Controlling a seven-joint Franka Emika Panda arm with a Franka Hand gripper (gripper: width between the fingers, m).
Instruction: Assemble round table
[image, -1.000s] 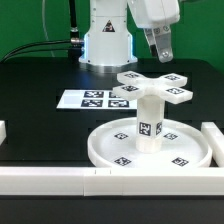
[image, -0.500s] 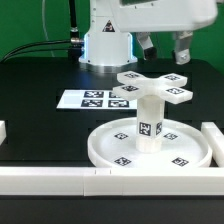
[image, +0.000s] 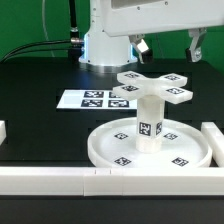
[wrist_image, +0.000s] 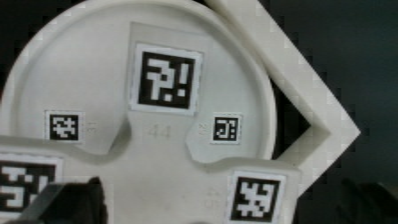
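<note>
The round disc (image: 150, 148) lies at the front of the black table. The stubby post (image: 150, 118) stands upright on its middle. The cross-shaped piece (image: 152, 87) sits on top of the post. My gripper (image: 169, 47) hangs above and behind the cross piece, apart from it. Its two fingers (image: 143, 45) are spread wide with nothing between them. The wrist view is filled by white tagged surface (wrist_image: 164, 78) seen close up; I cannot tell which part it is. A dark fingertip (wrist_image: 54, 200) shows at the edge.
The marker board (image: 92, 98) lies flat to the exterior view's left of the cross piece. Long white bars run along the front (image: 50, 178) and the exterior view's right (image: 212, 135). The robot base (image: 105, 45) stands at the back.
The gripper has turned. Its fingers still stand wide apart. The disc, post and cross piece have not moved.
</note>
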